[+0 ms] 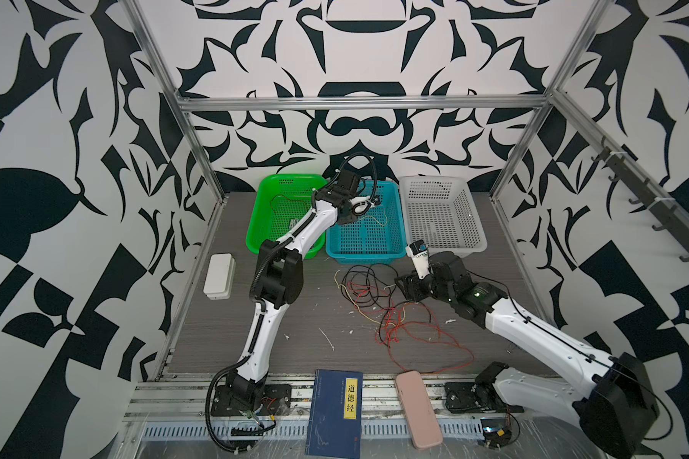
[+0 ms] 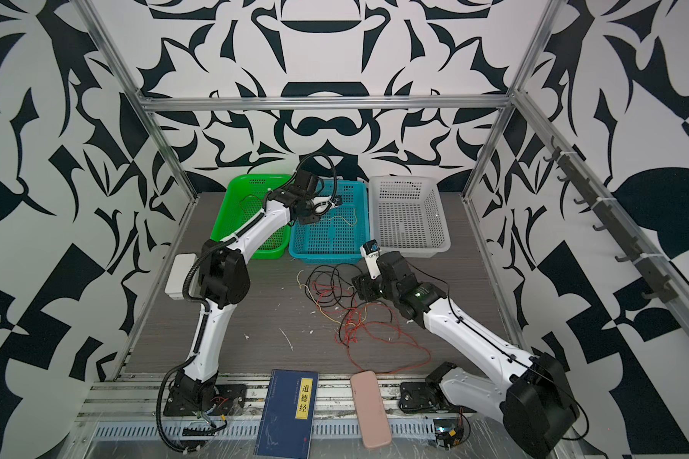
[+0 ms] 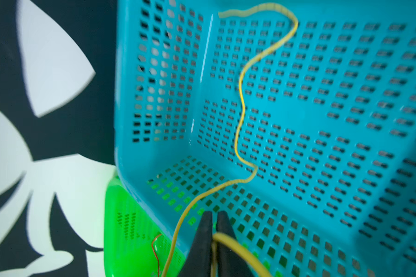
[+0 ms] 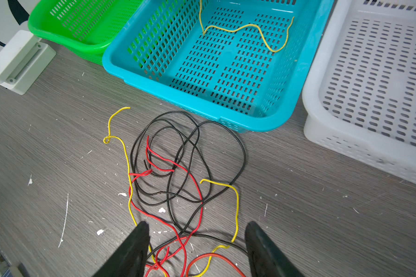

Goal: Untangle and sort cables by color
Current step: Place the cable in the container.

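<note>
My left gripper (image 3: 213,213) hangs over the blue basket (image 1: 359,254), shut on a yellow cable (image 3: 240,103) that runs from between its jaws down across the basket floor. That yellow cable (image 4: 250,25) also shows in the right wrist view. A thin red cable (image 3: 155,247) lies in the green basket (image 1: 267,198). On the table lies a tangle of black, red and yellow cables (image 1: 374,294), also plain in the right wrist view (image 4: 178,167). My right gripper (image 4: 196,225) stands open just above the tangle's right side, holding nothing.
An empty white basket (image 1: 474,222) stands to the right of the blue one. A white box (image 1: 219,276) sits at the table's left edge. A blue book (image 1: 335,413) and a pink case (image 1: 418,409) lie at the front rail.
</note>
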`<move>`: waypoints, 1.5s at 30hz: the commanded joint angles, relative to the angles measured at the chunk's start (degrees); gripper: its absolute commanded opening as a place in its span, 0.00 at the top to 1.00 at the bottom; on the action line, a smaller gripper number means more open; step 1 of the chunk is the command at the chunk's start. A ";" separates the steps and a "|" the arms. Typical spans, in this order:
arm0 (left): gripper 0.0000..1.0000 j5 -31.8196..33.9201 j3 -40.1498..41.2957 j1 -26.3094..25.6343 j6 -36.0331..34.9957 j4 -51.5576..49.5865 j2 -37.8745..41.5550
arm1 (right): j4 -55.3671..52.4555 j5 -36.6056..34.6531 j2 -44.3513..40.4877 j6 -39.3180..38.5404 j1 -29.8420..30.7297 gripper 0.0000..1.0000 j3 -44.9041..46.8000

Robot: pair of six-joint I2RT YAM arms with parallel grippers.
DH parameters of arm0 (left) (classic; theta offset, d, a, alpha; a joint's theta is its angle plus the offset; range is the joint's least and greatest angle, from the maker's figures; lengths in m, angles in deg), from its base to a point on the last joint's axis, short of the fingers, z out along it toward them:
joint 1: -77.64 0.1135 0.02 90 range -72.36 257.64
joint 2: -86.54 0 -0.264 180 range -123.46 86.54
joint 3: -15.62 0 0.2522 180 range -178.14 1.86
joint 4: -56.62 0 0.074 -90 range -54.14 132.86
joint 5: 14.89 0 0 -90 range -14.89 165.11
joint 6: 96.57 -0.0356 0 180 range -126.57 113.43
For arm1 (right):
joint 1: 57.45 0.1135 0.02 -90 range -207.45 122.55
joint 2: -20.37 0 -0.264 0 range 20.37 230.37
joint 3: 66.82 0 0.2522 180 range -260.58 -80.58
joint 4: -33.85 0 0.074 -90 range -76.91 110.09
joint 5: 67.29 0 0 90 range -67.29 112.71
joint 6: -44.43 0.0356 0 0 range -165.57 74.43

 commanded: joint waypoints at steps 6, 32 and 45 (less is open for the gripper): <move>0.89 -7.74 -8.63 -2.77 5.82 -1.58 -5.24 | 1.75 0.54 -0.49 0.77 -0.28 0.33 0.71; 0.13 -25.11 2.67 0.40 24.14 11.18 -0.11 | -0.18 0.46 -2.72 1.04 -0.41 0.34 0.44; 0.00 -21.98 37.10 0.40 49.84 31.15 38.65 | 1.48 1.53 -0.63 0.96 -0.45 0.34 0.24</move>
